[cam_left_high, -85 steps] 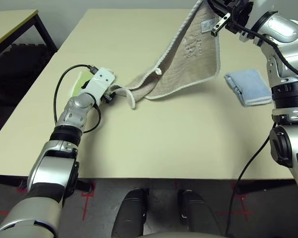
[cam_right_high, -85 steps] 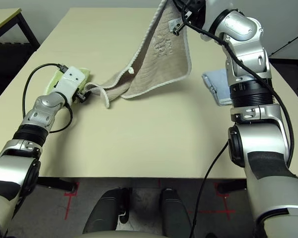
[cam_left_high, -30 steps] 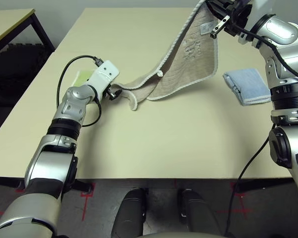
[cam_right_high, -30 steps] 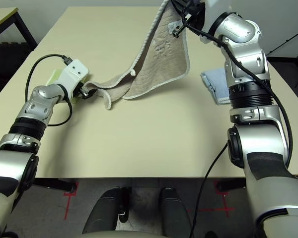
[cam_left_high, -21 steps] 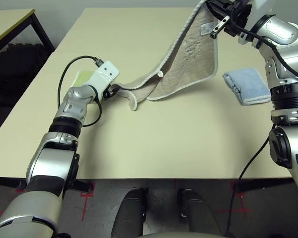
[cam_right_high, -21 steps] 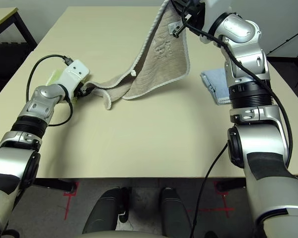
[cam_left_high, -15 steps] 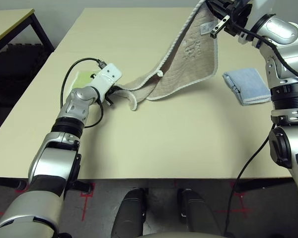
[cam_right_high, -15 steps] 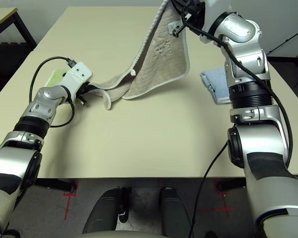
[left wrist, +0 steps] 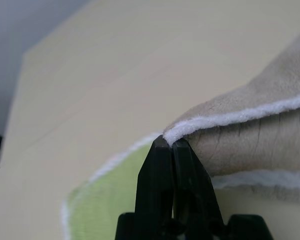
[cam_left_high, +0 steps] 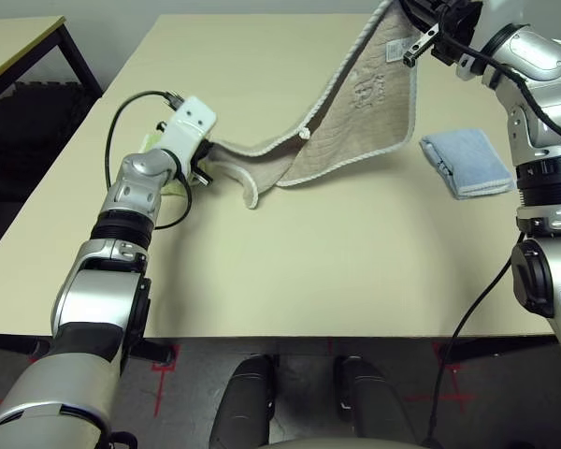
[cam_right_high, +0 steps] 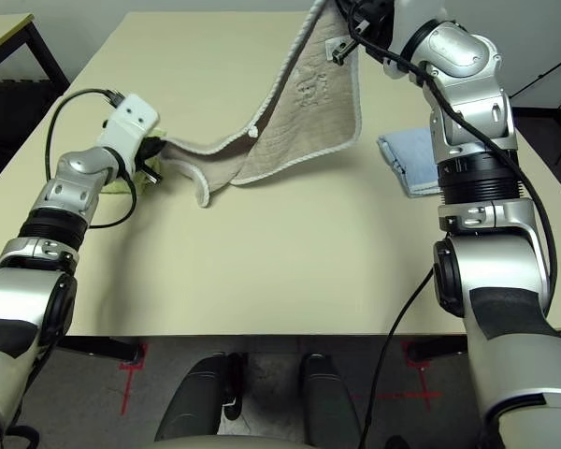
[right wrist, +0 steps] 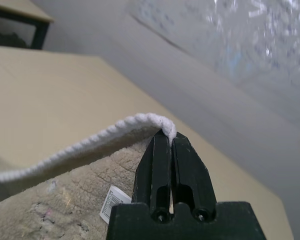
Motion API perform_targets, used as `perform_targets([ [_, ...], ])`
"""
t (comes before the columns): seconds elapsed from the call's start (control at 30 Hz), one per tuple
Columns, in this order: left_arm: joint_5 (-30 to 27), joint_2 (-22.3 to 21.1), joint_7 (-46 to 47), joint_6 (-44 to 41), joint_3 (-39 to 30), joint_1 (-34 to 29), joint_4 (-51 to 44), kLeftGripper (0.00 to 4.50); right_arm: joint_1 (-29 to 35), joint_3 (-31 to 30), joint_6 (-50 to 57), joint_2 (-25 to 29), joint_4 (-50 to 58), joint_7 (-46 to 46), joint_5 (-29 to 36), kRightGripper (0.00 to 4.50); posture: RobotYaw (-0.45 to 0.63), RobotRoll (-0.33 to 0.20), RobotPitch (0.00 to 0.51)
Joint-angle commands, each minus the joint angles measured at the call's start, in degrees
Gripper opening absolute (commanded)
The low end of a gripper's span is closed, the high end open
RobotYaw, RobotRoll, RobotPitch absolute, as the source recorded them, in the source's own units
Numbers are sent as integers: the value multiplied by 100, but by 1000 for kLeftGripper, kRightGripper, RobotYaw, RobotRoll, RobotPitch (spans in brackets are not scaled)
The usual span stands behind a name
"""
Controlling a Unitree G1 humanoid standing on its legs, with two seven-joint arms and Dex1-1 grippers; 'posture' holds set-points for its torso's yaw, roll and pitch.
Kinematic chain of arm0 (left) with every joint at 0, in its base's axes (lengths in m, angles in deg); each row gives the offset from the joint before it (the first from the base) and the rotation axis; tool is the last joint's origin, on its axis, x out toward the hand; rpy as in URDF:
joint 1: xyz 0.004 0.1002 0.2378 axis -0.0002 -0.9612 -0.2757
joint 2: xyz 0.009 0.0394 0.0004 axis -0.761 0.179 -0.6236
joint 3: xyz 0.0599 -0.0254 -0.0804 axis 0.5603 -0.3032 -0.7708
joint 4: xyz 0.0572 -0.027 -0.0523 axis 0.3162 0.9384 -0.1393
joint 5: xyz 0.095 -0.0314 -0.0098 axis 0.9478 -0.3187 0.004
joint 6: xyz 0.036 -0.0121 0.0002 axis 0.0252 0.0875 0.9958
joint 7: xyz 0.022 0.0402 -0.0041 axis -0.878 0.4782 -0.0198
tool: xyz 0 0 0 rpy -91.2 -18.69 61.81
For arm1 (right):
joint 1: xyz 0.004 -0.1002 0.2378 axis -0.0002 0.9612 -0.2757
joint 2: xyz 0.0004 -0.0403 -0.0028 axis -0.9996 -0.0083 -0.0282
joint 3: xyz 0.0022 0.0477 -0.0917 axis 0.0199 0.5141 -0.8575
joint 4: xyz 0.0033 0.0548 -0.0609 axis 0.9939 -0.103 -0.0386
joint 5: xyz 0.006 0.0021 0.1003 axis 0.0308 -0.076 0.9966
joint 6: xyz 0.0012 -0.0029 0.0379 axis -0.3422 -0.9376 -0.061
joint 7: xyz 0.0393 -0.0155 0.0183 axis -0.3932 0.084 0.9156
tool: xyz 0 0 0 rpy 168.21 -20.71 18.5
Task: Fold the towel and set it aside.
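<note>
Our left gripper (left wrist: 171,145) is clamped on a white-stitched corner of the towel (cam_left_high: 355,122) near the table's (cam_left_high: 290,262) left edge, just above the lime-green towel (left wrist: 110,200). Our right gripper (right wrist: 170,142) is pinched on another corner, holding it up over the far right part of the table. The towel hangs between the two, its lower edge over the middle of the table, with the light-blue towel (cam_left_high: 466,161) lying apart near the right edge.

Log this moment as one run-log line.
left pincer: shut on towel edge | right pincer: shut on raised towel corner | fold: not yet made
</note>
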Motion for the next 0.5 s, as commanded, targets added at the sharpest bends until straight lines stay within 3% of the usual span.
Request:
perform_targets([
  [0.03,-91,-48,294,-33,-160,175,-60,11,205,100,306,134,52,221,-122,0,108,0,132],
  [0.5,-213,-37,796,349,-373,348,132,11,1052,267,680,496,81,856,-313,0,89,0,128],
])
